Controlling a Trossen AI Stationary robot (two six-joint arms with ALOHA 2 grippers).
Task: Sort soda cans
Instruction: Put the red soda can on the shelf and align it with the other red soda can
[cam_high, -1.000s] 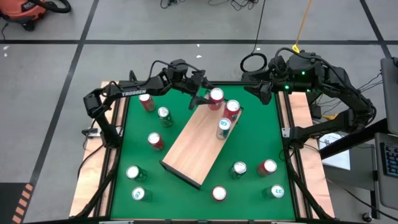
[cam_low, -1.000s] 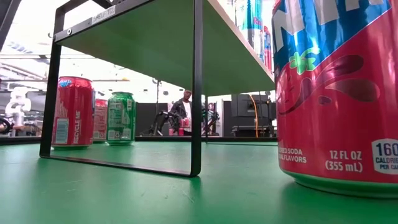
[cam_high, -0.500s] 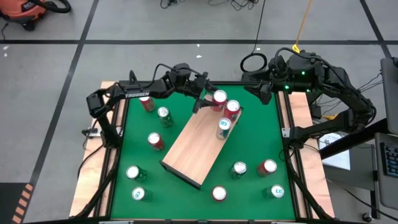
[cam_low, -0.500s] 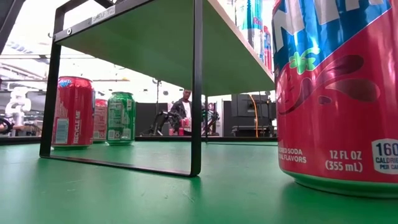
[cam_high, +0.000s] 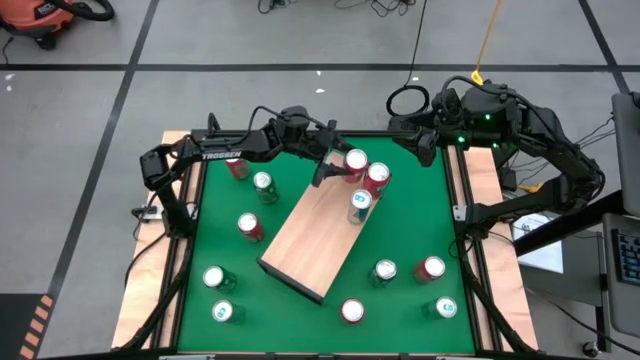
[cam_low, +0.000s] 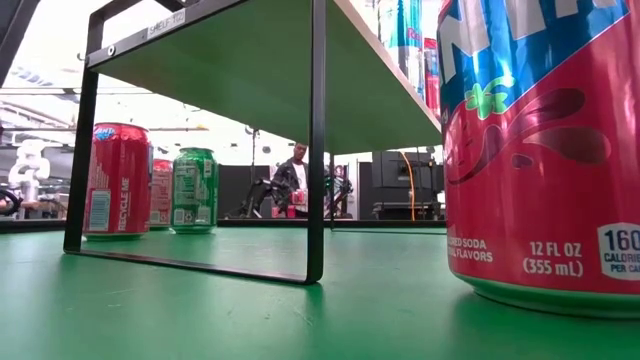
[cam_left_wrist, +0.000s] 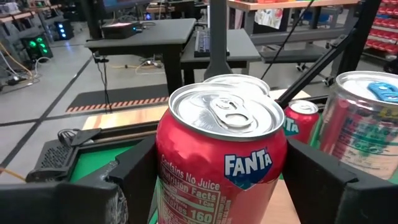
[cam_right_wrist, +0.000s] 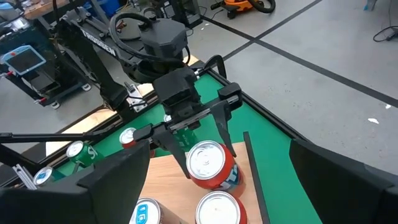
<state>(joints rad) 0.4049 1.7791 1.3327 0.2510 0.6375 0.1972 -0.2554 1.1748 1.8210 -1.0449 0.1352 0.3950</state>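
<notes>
The left gripper (cam_high: 340, 165) reaches over the far end of the wooden shelf (cam_high: 310, 230) with a red can (cam_high: 355, 160) standing between its fingers (cam_right_wrist: 227, 134), one on each side. The fingers straddle the can, but whether they press on it cannot be told. Near it on the shelf stand a second red can (cam_high: 377, 175) and a teal can (cam_high: 360, 203). Other cans stand scattered on the green mat (cam_high: 410, 230) around the shelf. The right gripper (cam_high: 425, 143) waits at the far right corner of the table, its fingers spread wide and holding nothing.
</notes>
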